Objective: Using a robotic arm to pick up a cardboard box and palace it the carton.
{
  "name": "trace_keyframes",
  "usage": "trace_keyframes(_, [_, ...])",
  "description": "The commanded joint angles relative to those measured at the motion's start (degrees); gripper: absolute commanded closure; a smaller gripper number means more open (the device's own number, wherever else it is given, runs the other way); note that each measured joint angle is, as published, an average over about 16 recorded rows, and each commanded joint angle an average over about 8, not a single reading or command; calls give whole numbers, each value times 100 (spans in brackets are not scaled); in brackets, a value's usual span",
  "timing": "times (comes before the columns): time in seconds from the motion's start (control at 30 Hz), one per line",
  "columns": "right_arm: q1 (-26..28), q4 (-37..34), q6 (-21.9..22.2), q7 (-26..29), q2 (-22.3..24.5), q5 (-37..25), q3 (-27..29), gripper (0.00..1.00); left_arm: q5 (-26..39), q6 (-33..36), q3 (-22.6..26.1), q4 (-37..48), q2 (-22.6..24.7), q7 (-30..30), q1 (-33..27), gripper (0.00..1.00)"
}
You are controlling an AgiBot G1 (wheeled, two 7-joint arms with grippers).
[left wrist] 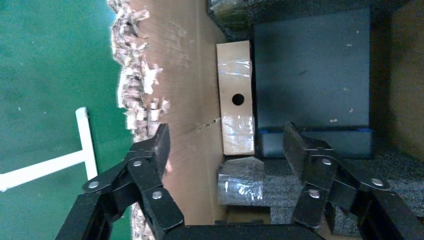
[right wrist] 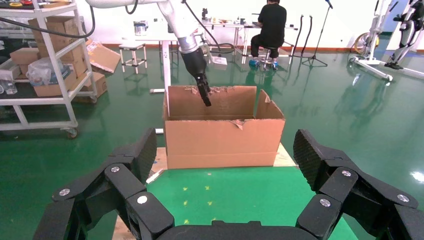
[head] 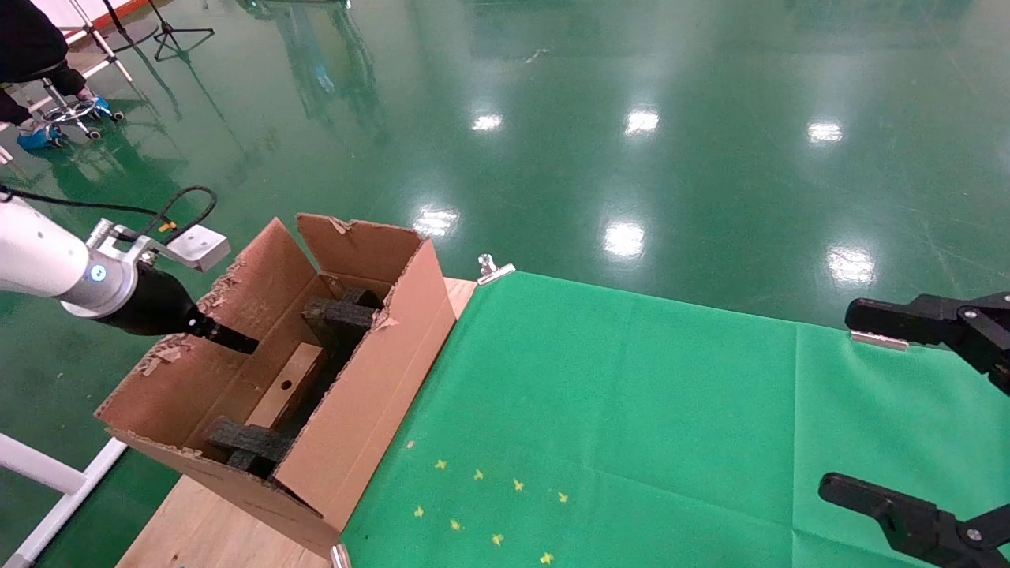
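Observation:
The large carton (head: 379, 355) stands open on the table's left end, with ragged flaps and dark foam blocks (head: 339, 315) inside. The small cardboard box (head: 288, 385), taped and with a round hole, lies flat on the carton's floor between the foam blocks. It also shows in the left wrist view (left wrist: 236, 100). My left gripper (head: 237, 341) on the white arm hangs over the carton's left flap. It is open and empty (left wrist: 227, 150), just short of the box. My all-black right gripper (head: 836, 401) is open and empty at the right edge. It faces the carton (right wrist: 225, 140).
A green cloth (head: 631, 410) with yellow star marks (head: 489, 505) covers the wooden table and is held by metal clips (head: 493, 270). A white frame bar (head: 47, 473) stands left of the table. A seated person (right wrist: 272, 25) and shelves (right wrist: 45, 60) are farther off.

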Motion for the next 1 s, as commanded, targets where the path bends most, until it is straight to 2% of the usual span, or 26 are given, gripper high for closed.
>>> trace_keyframes(0.03, [0, 0, 0, 0, 0, 0, 0, 0, -76, 58, -47, -66, -2, 78, -52, 0])
trace_keyframes(0.27, [0, 0, 0, 0, 0, 0, 0, 0, -455, 501, -267, -842, -129, 141, -325, 0])
trace_keyframes(0.6, [0, -2, 1, -1, 1, -1, 0, 0, -456, 777, -264, -1530, -198, -51, -434, 0])
trace_keyframes(0.8, [-1, -2, 2, -1, 1, -1, 0, 0, -575, 788, -342, -1553, -216, 30, -320, 0])
trace_keyframes(1.0, [-1, -2, 2, -1, 1, -1, 0, 0, -1093, 900, -678, -1943, -277, 282, 99, 0])
